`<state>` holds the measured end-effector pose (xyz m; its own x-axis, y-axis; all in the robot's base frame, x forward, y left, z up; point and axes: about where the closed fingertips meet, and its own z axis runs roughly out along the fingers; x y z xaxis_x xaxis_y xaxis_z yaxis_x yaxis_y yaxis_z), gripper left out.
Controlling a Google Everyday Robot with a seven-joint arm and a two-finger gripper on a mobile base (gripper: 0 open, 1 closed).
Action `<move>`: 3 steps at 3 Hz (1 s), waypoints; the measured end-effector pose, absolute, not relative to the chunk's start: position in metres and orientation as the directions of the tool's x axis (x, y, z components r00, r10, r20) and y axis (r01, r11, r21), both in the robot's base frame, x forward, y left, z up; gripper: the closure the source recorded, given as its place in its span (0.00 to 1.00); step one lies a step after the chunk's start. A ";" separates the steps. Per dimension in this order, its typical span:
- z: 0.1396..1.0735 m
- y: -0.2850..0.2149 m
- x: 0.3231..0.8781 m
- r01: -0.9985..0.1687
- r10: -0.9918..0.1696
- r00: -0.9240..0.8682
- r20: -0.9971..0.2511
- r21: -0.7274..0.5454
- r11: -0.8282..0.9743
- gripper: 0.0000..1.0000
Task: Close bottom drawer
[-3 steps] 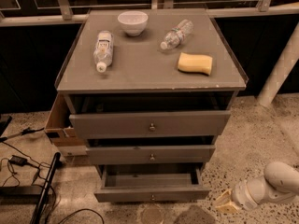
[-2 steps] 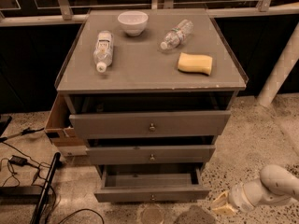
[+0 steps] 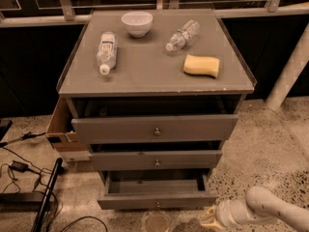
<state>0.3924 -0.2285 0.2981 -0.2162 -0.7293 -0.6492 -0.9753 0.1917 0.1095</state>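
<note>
Cabinet (image 3: 145, 76): grey wood, three drawers, flat top with a thin raised rim, set on a speckled stone floor (image 3: 270, 144).
Bottom drawer (image 3: 157, 200): lowest, with the narrowest and shallowest front; pulled out toward the near side, its grey inner floor in view; small round metal knob (image 3: 157, 205) at the centre of the front.
Middle drawer (image 3: 155, 160): mid-width grey front, round knob, standing slightly out with a dark gap above.
Top drawer (image 3: 155, 128): widest and tallest front, round knob, partly out; the inside is too dark to tell.
Bowl (image 3: 137, 23): small, round, white, at the far middle of the top; interior plain white.
Left bottle (image 3: 106, 51): clear plastic, lying on its side, white cap pointing near; its pale label carries print too small to read.
Right bottle (image 3: 182, 35): clear plastic, crinkled, lying aslant right of the bowl, cap toward the near left.
Sponge (image 3: 201, 65): yellow, soft-edged block, near right of the top, apart from both bottles.
Cardboard box (image 3: 60, 129): brown, against the cabinet's left side.
Cables (image 3: 19, 168): black, loose on the floor at the near left.
Gripper (image 3: 210, 219): pale yellowish tip on a white rounded arm (image 3: 263, 207), low at the near right, just in front of the bottom drawer's right front corner and not touching it.
Gripper state: cannot tell.
</note>
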 end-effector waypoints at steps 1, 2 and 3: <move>0.233 -0.193 0.416 -0.991 -0.766 -0.117 -0.632 0.022 0.132 1.00; 0.233 -0.193 0.416 -0.991 -0.766 -0.117 -0.632 0.022 0.132 1.00; 0.221 -0.194 0.420 -0.990 -0.769 -0.079 -0.635 -0.042 0.136 1.00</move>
